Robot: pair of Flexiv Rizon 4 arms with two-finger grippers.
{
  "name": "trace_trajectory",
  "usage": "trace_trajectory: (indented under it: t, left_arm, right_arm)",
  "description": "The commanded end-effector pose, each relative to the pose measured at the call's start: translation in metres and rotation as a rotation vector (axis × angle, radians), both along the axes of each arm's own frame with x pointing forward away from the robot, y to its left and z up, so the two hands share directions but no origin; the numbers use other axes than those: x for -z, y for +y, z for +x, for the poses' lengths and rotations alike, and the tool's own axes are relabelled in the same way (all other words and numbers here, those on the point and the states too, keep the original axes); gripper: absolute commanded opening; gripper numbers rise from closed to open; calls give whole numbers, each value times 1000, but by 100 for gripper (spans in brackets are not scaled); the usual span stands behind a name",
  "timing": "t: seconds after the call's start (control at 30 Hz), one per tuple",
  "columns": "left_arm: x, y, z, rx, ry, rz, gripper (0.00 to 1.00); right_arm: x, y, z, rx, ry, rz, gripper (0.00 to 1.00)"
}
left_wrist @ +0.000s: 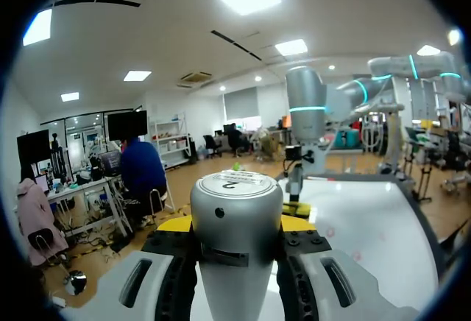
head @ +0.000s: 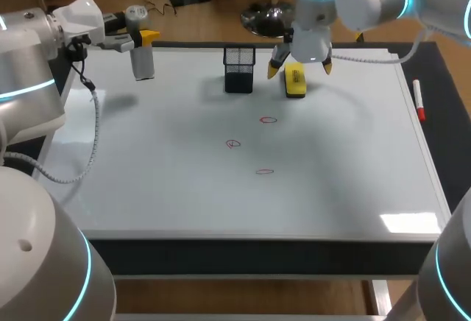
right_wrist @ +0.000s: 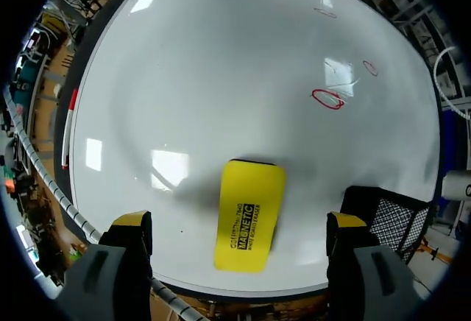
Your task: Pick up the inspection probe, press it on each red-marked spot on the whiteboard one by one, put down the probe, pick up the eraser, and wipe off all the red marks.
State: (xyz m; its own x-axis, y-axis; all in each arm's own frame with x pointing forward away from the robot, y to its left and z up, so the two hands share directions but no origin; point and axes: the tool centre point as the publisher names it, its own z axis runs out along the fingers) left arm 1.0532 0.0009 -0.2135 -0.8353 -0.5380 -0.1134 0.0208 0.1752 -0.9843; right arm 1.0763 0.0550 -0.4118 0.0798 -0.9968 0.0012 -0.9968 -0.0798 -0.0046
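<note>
Inspection probe (head: 142, 62): upright at the far-left corner of your whiteboard (head: 147, 188), clamped in your left gripper (left_wrist: 235, 227), forearm level. Eraser (head: 295, 80): flat near the far edge, beside the mesh holder (head: 239, 69). Your right gripper (right_wrist: 239, 227) points down above it, fingers spread, untouching.

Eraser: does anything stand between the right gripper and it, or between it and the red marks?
Nothing visible. The open right gripper hangs over the eraser. The black mesh holder stands beside it, off the path, and bare whiteboard runs to the three red marks.
</note>
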Motion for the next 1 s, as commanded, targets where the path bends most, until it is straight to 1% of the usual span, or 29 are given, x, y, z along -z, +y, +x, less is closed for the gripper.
trace_trajectory:
  t: [0.03, 0.2, 0.6, 0.63, 0.67, 0.7, 0.73, 0.77, 0.83, 1.0]
  left_arm:
    - [0, -1, 0, -2, -3, -1, 0]
    - [0, -1, 0, -2, -3, -1, 0]
    - [0, -1, 0, -2, -3, -1, 0]
    - [0, -1, 0, -2, -3, -1, 0]
    - [0, -1, 0, -2, -3, -1, 0]
    - [0, -1, 0, -2, -3, -1, 0]
    - [0, -1, 0, -2, -3, -1, 0]
    - [0, -1, 0, -2, -3, -1, 0]
    - [0, -1, 0, -2, -3, -1, 0]
    - [0, -1, 0, -2, -3, -1, 0]
  right_arm:
    - [7, 3, 9, 21, 21, -10, 100]
    - [11, 4, 8, 30, 30, -7, 100]
    - [14, 4, 5, 57, 30, 3, 100]
    - [14, 3, 4, 58, 30, 2, 91]
    - [14, 3, 4, 60, 30, 0, 47]
    - [15, 3, 4, 63, 32, 0, 25]
    - [16, 2, 4, 69, 38, 13, 0]
    - [16, 1, 4, 71, 41, 23, 0]
    - [14, 0, 3, 76, 34, 13, 0]
    - [-2, -6, 2, 111, 0, 19, 0]
